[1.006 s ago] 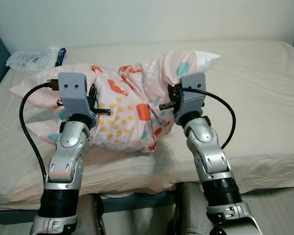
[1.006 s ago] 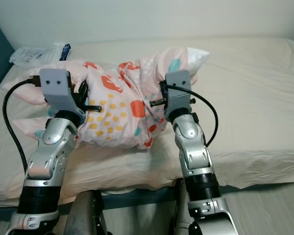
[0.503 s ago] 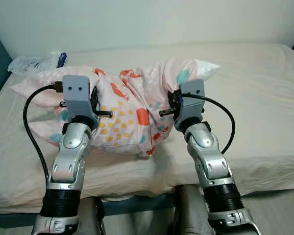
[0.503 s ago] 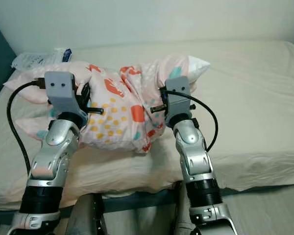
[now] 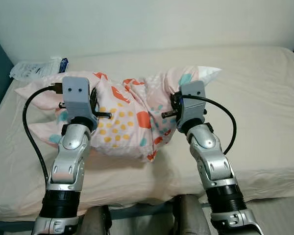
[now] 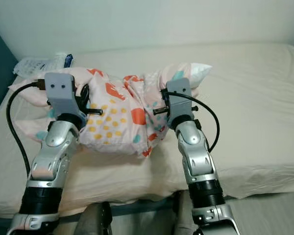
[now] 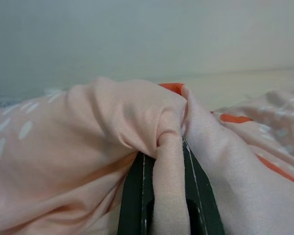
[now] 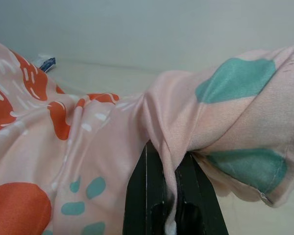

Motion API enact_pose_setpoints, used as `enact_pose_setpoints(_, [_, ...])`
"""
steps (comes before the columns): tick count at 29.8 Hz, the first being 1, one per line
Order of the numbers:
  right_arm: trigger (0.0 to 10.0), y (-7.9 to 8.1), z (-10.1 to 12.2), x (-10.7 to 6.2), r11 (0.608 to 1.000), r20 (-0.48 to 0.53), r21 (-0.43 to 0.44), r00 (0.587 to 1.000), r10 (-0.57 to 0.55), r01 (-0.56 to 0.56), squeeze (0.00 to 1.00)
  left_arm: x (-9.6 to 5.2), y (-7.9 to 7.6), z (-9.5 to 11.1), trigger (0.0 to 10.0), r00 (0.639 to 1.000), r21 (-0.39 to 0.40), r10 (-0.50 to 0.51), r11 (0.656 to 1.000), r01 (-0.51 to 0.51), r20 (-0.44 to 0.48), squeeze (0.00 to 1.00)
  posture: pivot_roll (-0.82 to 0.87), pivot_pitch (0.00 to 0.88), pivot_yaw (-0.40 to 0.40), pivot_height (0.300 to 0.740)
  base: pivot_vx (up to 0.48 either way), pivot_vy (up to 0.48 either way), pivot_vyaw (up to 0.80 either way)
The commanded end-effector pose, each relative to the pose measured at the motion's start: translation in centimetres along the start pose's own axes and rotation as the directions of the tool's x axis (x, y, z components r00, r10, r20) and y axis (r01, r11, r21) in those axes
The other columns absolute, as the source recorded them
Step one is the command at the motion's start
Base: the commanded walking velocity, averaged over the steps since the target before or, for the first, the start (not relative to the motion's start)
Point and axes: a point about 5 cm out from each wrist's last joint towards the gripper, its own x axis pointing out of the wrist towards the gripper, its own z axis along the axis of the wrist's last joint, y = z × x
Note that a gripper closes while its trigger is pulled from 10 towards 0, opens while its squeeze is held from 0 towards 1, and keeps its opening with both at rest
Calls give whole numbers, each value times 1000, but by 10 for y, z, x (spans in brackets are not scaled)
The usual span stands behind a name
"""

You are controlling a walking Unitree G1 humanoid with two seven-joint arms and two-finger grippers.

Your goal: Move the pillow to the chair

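We have the pillow gathered between both arms, bunched over the near side of the bed. The left gripper has its jaws pinched on a fold of pink fabric, and the right gripper is likewise clamped on a fold by the teal patches. We judge the grasp done and the lift in hand; next we must raise it and turn away to find the chair.

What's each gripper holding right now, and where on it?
Both grip the pink patterned pillow. The left gripper pinches a fold of its fabric on its left side; the right gripper pinches a fold near the right corner.
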Motion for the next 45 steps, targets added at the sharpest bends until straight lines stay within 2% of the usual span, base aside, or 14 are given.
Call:
enact_pose_setpoints(1, [10000,8,11,-1,999,51,-4,998,44,-43,0,-2,-2,2,10000,999,27,-29,999,28,27,0,15,92,-3,616,0,0,0])
enact_pose_setpoints(8, [10000,6,10,-3,998,49,29,997,57,-59,0,-8,9,-5,10000,1000,50,-7,999,7,0,0,17,92,-6,621,0,0,0])
enact_pose_setpoints(19, [10000,7,5,-5,998,35,28,997,62,-63,0,-9,6,-7,10000,1000,56,-16,998,17,-6,0,13,84,-12,661,0,0,0])
enact_pose_setpoints(22, [10000,7,-1,-7,998,18,8,998,58,-58,0,-12,10,-13,10000,1000,42,-2,999,4,-27,0,13,82,-13,671,0,0,0])
enact_pose_setpoints(25, [10000,0,-10,-9,999,-28,-52,1000,6,-8,0,-14,14,-20,10000,998,24,19,1000,-18,-57,0,12,75,-15,681,0,0,0])
enact_pose_setpoints(28, [10000,-5,-15,-11,999,-41,-50,999,-17,15,0,-17,17,-26,10000,996,7,32,999,-32,-84,0,10,66,-13,681,0,0,0])
enact_pose_setpoints(39, [10000,-16,-24,-14,997,-80,14,994,-70,71,0,-22,23,-37,10000,992,-12,55,998,-56,-110,0,2,23,-15,685,0,0,0])
enact_pose_setpoints(42, [10000,-18,-23,-14,995,-85,57,993,-81,86,0,-21,22,-37,10000,993,4,51,999,-51,-105,0,5,16,-20,695,0,0,0])
enact_pose_setpoints(45, [10000,-18,-23,-13,995,-87,65,994,-69,75,0,-20,21,-35,10000,994,16,48,999,-47,-100,0,5,15,-20,700,0,0,0])
